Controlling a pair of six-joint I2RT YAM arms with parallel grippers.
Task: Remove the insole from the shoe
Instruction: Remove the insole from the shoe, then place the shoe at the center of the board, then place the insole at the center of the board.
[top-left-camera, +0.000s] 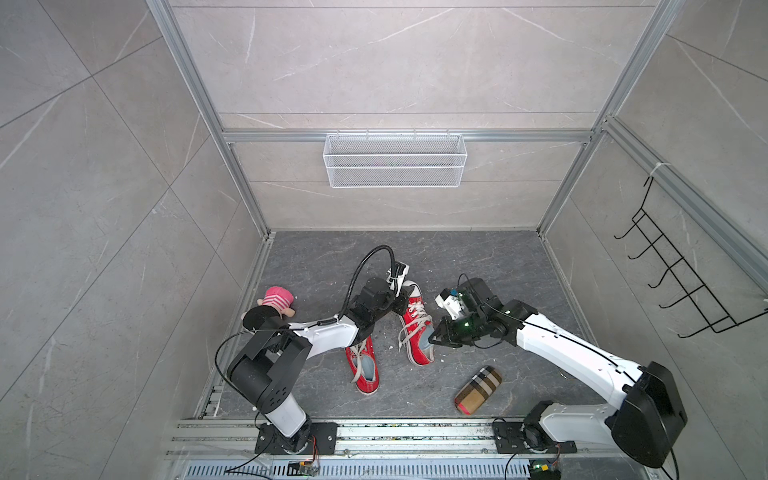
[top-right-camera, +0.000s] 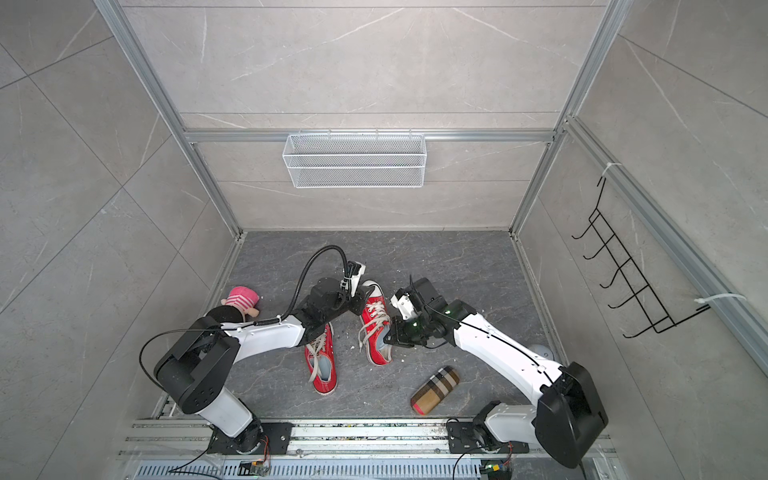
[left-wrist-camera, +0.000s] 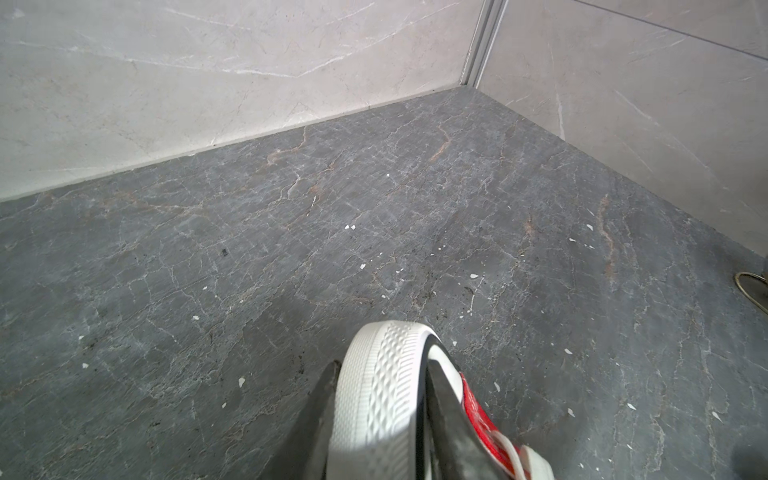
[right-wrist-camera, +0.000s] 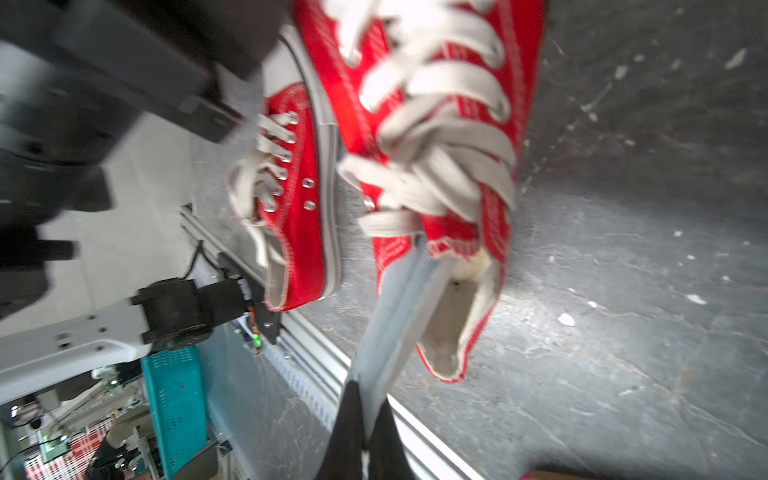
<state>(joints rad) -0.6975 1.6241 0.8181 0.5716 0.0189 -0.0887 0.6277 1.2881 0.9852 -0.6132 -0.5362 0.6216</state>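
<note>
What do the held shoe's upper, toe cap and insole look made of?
Upper: red canvas, matte; white stitching shows.
Toe cap: white rubber, dull sheen; moulded ribs and diamonds.
Insole: pale grey-blue, probably fabric-faced foam; fine ribbed face, though blurred.

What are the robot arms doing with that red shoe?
They are taking the insole out of it. The left gripper is clamped on the toe of the shoe to hold it in place. The right gripper is pinching the heel end of the grey insole and has it lifted out of the opening, while the front end is tucked inside. The other shoe lies untouched nearby.
</note>
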